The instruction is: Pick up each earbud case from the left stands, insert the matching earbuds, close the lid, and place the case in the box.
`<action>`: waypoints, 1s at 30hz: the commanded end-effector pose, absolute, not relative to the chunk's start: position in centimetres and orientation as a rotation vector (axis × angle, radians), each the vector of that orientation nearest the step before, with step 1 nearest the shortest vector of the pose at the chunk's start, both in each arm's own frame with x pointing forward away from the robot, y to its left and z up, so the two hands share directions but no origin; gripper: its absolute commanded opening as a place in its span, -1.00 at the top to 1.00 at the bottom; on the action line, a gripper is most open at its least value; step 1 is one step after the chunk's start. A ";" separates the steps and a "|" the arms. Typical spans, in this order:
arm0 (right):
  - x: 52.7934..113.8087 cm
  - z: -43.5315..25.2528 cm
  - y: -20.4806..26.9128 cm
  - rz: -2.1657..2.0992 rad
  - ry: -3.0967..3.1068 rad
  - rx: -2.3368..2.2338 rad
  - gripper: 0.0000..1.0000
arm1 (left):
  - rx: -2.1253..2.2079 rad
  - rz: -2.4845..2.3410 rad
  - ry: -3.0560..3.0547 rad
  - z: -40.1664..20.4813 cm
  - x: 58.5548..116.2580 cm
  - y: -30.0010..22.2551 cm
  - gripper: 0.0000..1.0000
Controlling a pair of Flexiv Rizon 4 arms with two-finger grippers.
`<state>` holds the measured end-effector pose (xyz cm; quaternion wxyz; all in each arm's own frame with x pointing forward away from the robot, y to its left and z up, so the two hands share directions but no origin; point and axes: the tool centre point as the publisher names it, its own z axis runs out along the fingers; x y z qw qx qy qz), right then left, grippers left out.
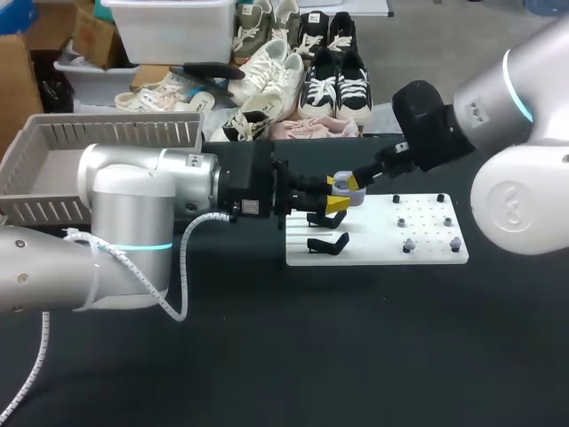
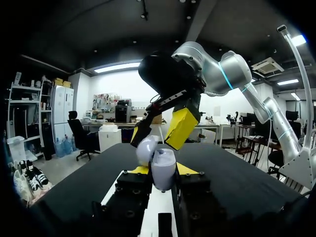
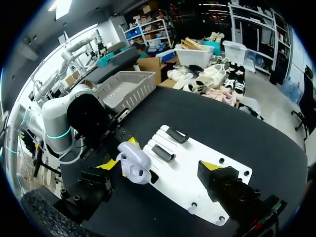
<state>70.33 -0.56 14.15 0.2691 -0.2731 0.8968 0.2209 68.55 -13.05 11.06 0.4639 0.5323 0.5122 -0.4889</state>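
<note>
The left gripper (image 2: 163, 171) was seen clamped on the lavender earbud case (image 3: 133, 162), one yellow tip pressed to each side of its lower half. The case was held upright, and its lid (image 2: 146, 148) was swung open and tilted off to one side. It was held in the air over the left end of the white board (image 1: 427, 253), just above the three black stands (image 1: 325, 243) mounted there.

The right gripper (image 3: 158, 165) was spread wide, with nothing gripped. In its own wrist view the case was framed between its fingers, much nearer one finger than the other and pinched by neither. From the left wrist view, one big yellow fingertip (image 2: 180, 127) was caught just above the case, beside the open lid.

The left arm (image 1: 133, 205) was stretched in from the left, the right arm (image 1: 498, 116) angled down from the far right, and the two grippers were brought nose to nose over the board. The grey basket (image 1: 53, 147) was left at the far left of the black table (image 1: 311, 356), well apart from the case.
</note>
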 end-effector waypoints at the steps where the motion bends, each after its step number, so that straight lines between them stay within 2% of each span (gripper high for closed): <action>1: 71.0 14.8 -0.3 0.581 2.410 -0.730 -1.00 | 1.311 -1.203 1.258 11.1 68.7 -13.1 1.00; 9: 70.5 16.1 -1.4 0.439 2.371 -0.712 -1.00 | 1.311 -1.203 1.258 11.1 68.7 -13.1 1.00; 23: 68.3 16.0 -9.6 0.089 2.495 -0.599 -1.00 | 1.323 -1.167 1.193 11.2 68.9 -13.1 1.00; 30: 67.3 14.2 -12.0 0.008 2.604 -0.564 -1.00 | 1.322 -1.144 1.168 11.3 69.2 -13.0 1.00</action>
